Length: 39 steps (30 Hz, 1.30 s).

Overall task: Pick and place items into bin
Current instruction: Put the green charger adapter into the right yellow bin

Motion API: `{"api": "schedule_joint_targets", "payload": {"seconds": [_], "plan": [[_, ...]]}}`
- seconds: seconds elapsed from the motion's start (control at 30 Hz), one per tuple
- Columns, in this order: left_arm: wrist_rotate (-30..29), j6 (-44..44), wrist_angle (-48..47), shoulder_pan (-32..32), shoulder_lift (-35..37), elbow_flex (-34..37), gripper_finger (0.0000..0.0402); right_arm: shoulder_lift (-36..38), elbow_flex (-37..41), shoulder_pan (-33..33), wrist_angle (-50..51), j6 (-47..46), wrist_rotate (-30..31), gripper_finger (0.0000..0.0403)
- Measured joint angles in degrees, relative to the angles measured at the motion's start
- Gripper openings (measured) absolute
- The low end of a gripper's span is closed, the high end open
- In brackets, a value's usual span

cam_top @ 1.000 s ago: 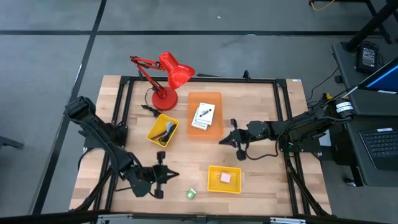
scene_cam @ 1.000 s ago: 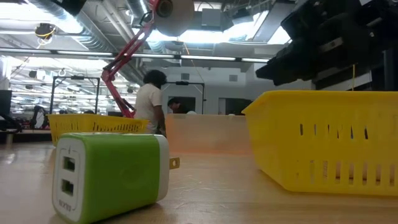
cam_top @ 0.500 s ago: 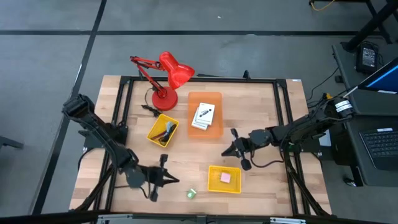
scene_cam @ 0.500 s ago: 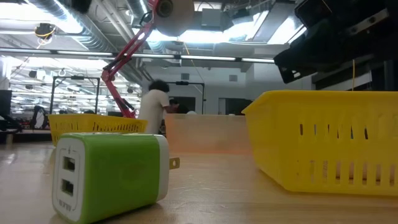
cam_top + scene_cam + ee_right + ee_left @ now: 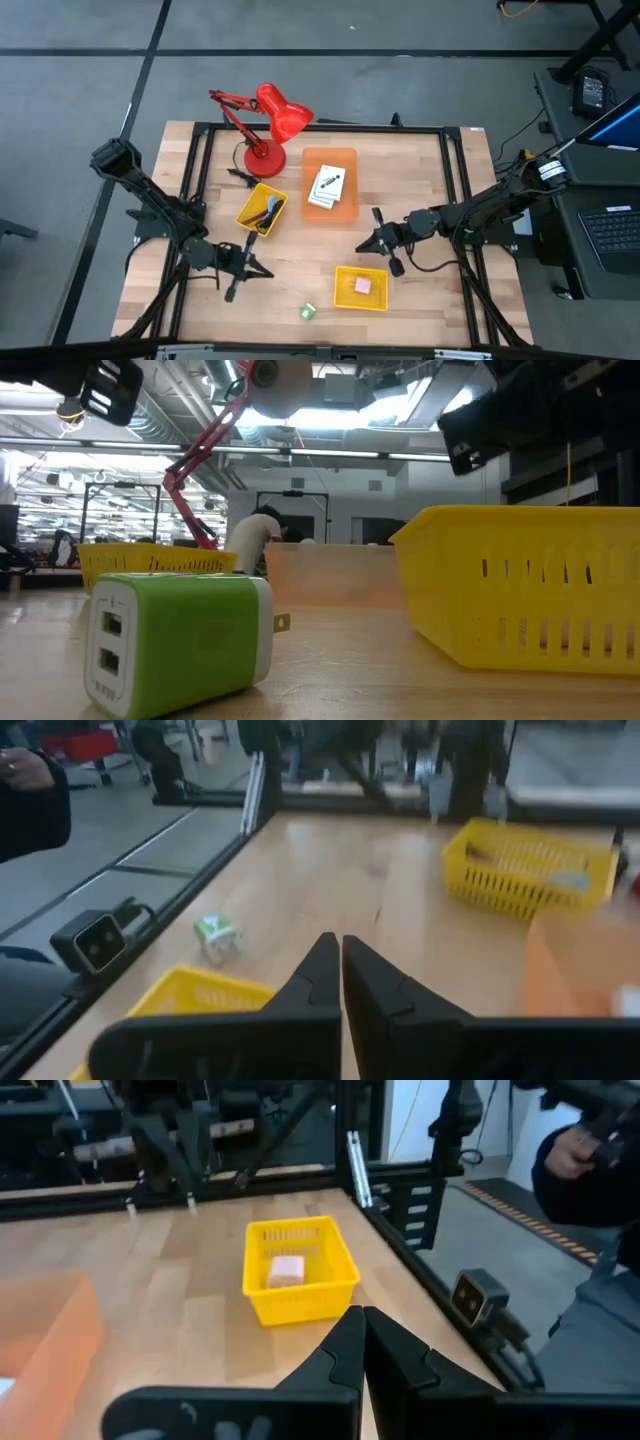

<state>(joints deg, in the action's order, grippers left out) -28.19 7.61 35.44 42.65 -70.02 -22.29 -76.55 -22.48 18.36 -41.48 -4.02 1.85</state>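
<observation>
A green block [image 5: 308, 311] lies on its side near the table's front edge, large in the low view [image 5: 180, 640]. A pink block [image 5: 286, 1270] sits in the yellow bin [image 5: 360, 288] at the front. Two white cards [image 5: 327, 186] lie on an orange tray [image 5: 330, 184]. A second yellow bin [image 5: 262, 210] holds dark cords. My left gripper [image 5: 262, 271] hovers shut, left of the green block and apart from it, holding nothing. My right gripper [image 5: 360, 247] hangs shut above the table, just beyond the front bin.
The red desk lamp [image 5: 270, 125] stands at the far left of the table. A black frame rail [image 5: 320, 128] runs around the tabletop. Bare wood lies between the two bins. People show in the room beyond.
My left gripper has moved a little to the left, away from the green block, and tipped up toward level. My right gripper has swung a little toward the near edge, closer to the front bin. Both stayed shut. No item has moved.
</observation>
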Motion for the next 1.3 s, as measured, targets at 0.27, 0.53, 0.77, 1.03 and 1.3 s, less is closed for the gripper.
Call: {"api": "schedule_joint_targets", "payload": {"seconds": [0.27, 0.53, 0.77, 1.03, 1.3], "plan": [[1.3, 0.1, 0.7, 0.0, -1.2, 0.4, 0.0002, -0.2, -7.6, 0.0, 10.7, 5.9, 0.0, 0.0], [1.6, 0.1, 0.8, 0.0, -1.3, 0.4, 0.0003, -5.9, -22.4, 0.1, 30.3, 9.1, -2.0, 0.0], [1.6, 0.1, 0.8, 0.0, -1.3, 0.4, 0.0002, -14.6, -32.4, 2.5, 37.9, 8.9, -3.1, 0.0], [5.7, 0.1, 3.3, 0.0, -1.4, 0.4, 0.0002, -24.6, -46.6, 6.3, 50.5, 8.7, -3.1, 0.0], [7.2, 0.1, 3.4, 2.2, -1.4, 0.4, 0.0002, -31.4, -58.1, 9.7, 53.5, 9.4, 3.5, 0.0007]]}}
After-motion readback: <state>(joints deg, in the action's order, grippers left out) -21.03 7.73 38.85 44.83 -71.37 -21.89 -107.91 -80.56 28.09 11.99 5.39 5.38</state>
